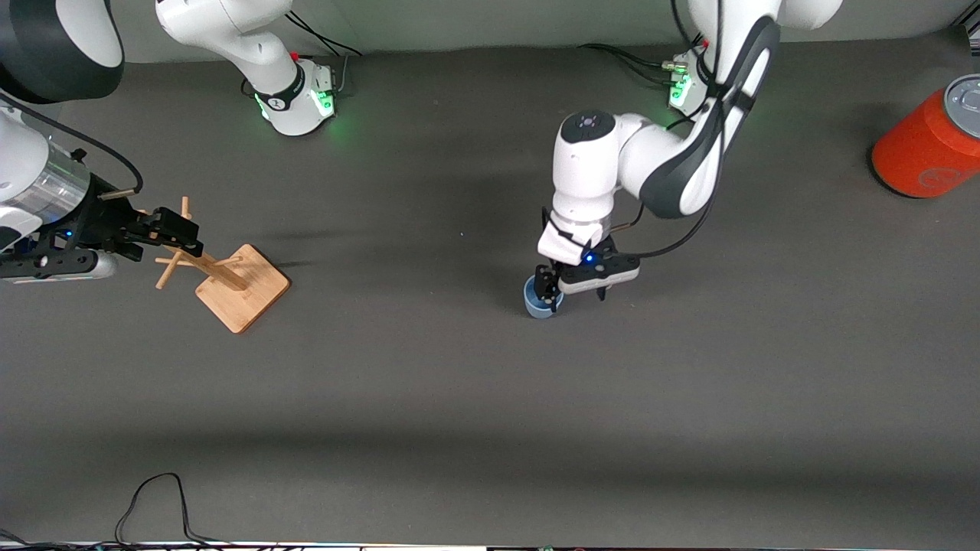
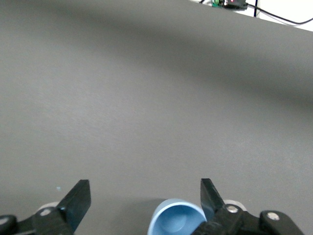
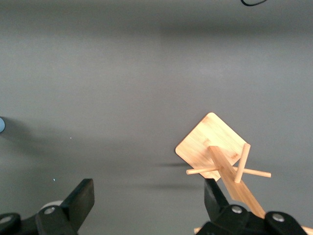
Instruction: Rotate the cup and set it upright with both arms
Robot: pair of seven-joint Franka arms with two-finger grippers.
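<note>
The small light-blue cup (image 1: 538, 300) stands on the grey table near its middle, its opening facing up. My left gripper (image 1: 574, 294) is well above it, open. In the left wrist view the cup (image 2: 176, 221) shows between the fingers, partly behind one fingertip (image 2: 208, 195), with a wide gap to the other. My right gripper (image 1: 181, 233) is open and empty, up in the air over the top of a wooden peg rack at the right arm's end of the table. In the right wrist view the gripper (image 3: 149, 197) holds nothing, and a sliver of the cup (image 3: 1, 125) shows at the edge.
The wooden peg rack (image 1: 230, 279) stands on a square base, and also shows in the right wrist view (image 3: 215, 142). A large orange can with a grey lid (image 1: 930, 141) lies at the left arm's end of the table. A black cable (image 1: 153, 505) lies at the table's near edge.
</note>
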